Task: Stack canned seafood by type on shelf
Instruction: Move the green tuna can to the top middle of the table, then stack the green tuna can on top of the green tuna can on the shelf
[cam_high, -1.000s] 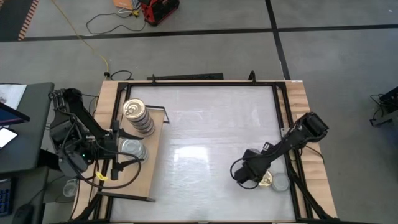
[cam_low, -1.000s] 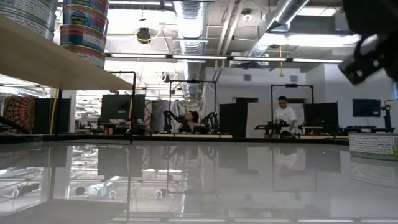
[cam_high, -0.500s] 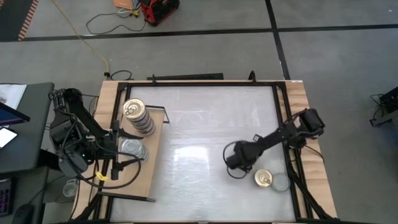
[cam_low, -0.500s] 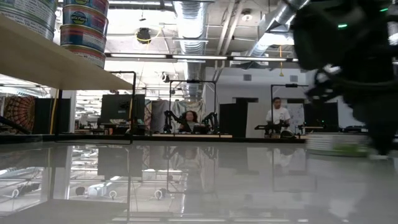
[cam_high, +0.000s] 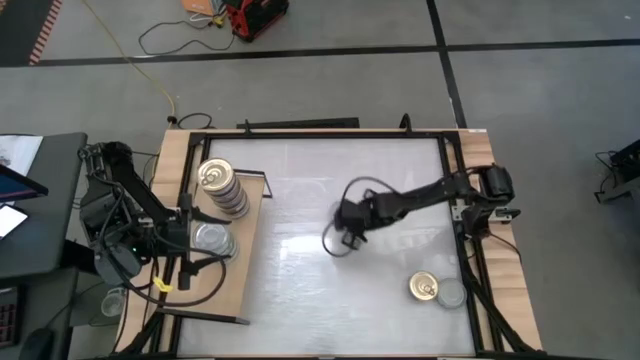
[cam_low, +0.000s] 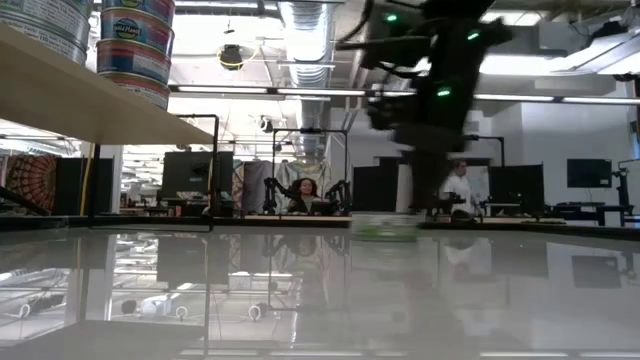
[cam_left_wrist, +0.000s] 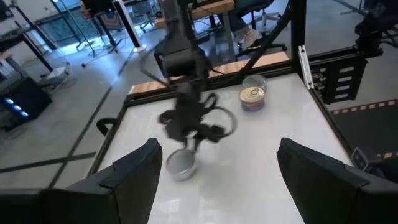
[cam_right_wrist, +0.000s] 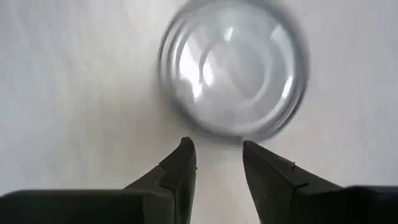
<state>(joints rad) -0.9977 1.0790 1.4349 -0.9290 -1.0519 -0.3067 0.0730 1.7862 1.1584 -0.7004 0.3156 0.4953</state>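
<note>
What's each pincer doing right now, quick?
Left pincer: open, holding nothing.
Right pincer: cannot be told; a silver-topped tin lies just ahead of it.

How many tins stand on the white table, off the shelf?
3: a gold-top tin near the table's right edge, a silver-top tin beside it, and another silver-top tin mid-table, just ahead of the right gripper. The arm could hide more.
</note>
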